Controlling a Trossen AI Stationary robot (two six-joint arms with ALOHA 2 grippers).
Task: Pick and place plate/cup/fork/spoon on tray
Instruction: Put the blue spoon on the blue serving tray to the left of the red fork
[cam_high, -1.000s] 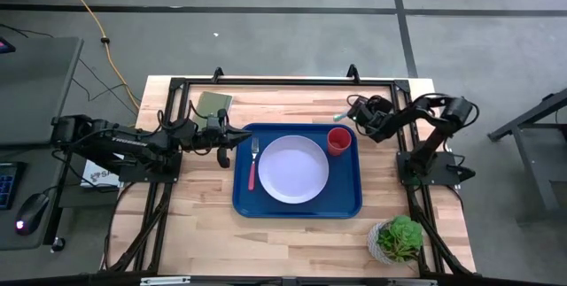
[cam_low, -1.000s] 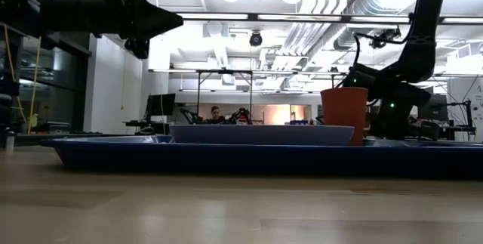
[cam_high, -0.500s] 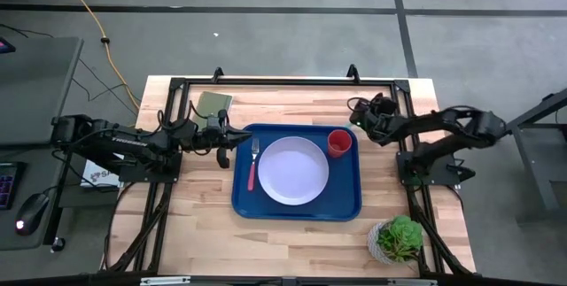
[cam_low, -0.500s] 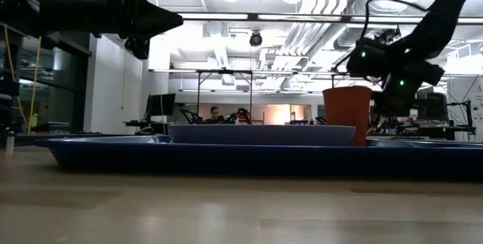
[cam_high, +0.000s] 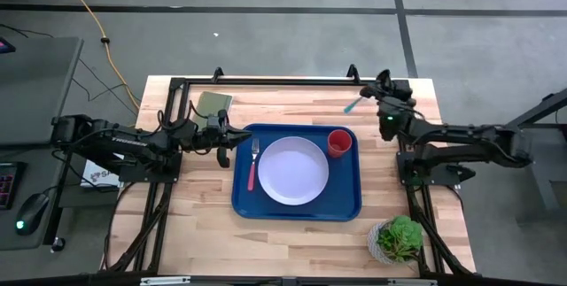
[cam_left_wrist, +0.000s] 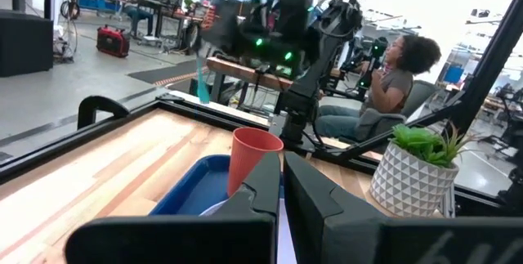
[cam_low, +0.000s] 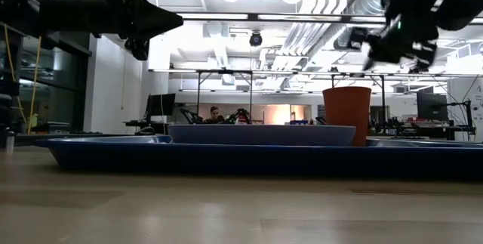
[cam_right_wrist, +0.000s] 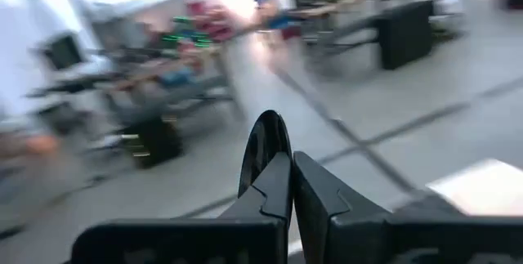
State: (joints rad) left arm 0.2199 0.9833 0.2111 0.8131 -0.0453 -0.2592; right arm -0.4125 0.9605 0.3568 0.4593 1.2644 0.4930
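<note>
The blue tray lies mid-table. On it rest the pale plate, the red cup at its far right corner, and the pink-handled fork along its left side. My right gripper is raised near the table's far right corner, shut on the teal-handled spoon. My left gripper is shut and empty, just left of the tray's far left corner; the cup also shows in the left wrist view. My right gripper pinches the spoon between its two fingers. The metal bowl end stands out past the fingertips in the right wrist view. The teal handle sticks out toward the table's left. The spoon is lifted clear of the table and tray.
An olive-green pad lies at the far left of the table. A potted plant stands at the near right corner. A black frame runs along the far edge. A seated person shows beyond the table in the left wrist view.
My right gripper has risen, well above the cup, and gone toward the table's far right corner, tipping upward, with the spoon still in its hold. Its arm is raised high over the right side.
</note>
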